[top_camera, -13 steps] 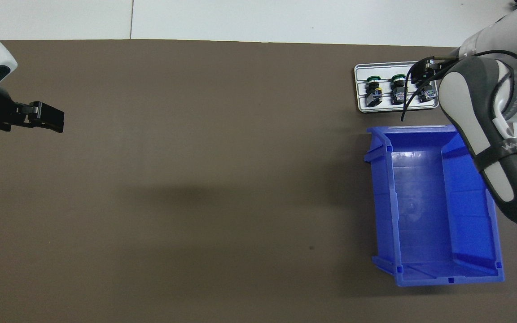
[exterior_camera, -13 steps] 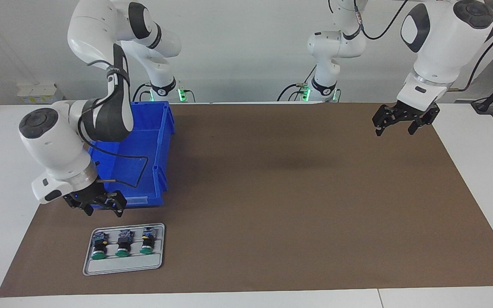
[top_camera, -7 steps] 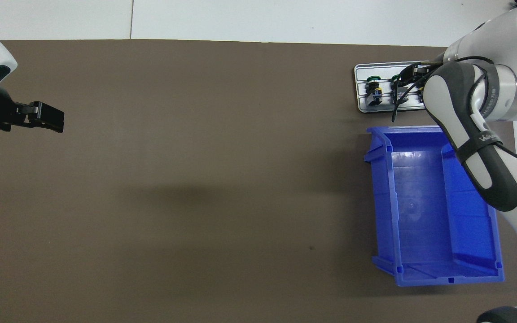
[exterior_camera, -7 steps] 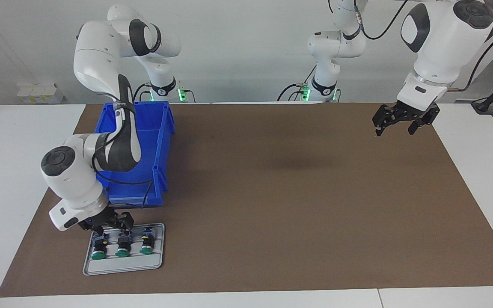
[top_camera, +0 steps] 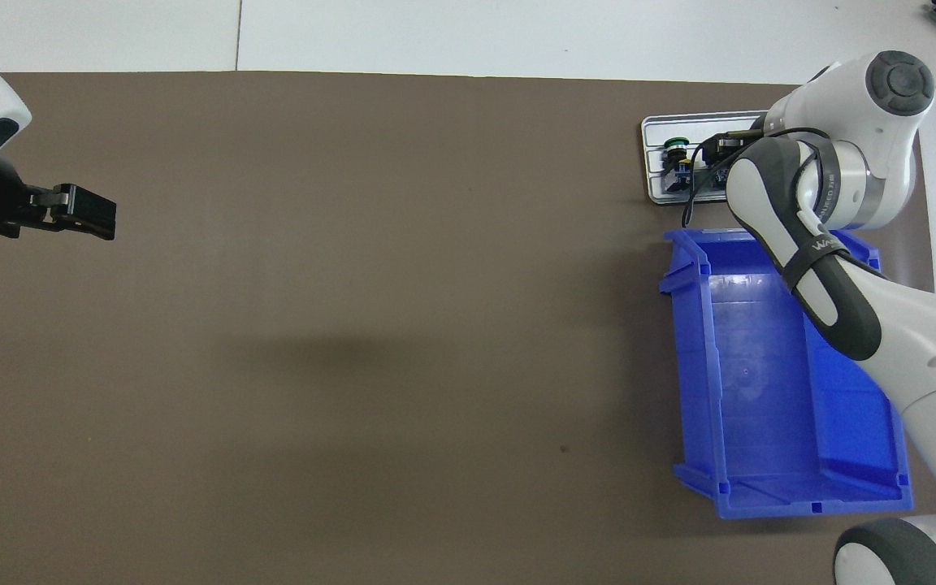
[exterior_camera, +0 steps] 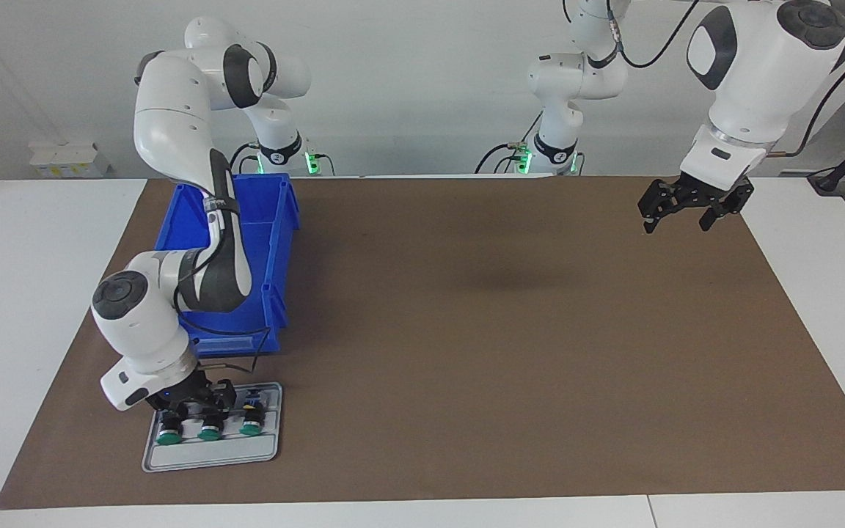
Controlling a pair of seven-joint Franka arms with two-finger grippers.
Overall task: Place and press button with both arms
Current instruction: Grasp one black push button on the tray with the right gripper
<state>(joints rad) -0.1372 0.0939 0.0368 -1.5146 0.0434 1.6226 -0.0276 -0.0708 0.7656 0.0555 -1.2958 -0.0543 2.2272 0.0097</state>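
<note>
Three green-capped buttons lie side by side in a grey tray farther from the robots than the blue bin. The middle button shows its green cap just below my right gripper, which is open and low over the buttons' black bodies, its fingers either side of the middle one. In the overhead view the right arm hides two buttons; only one button and the tray's rim show, with the right gripper beside them. My left gripper is open, empty and waits in the air over the mat's left-arm end; it also shows in the overhead view.
A blue bin stands on the brown mat between the right arm's base and the tray; it also shows in the overhead view. The brown mat covers the table's middle.
My right gripper has come down from higher above the tray and now sits low over the buttons. The left arm has not moved.
</note>
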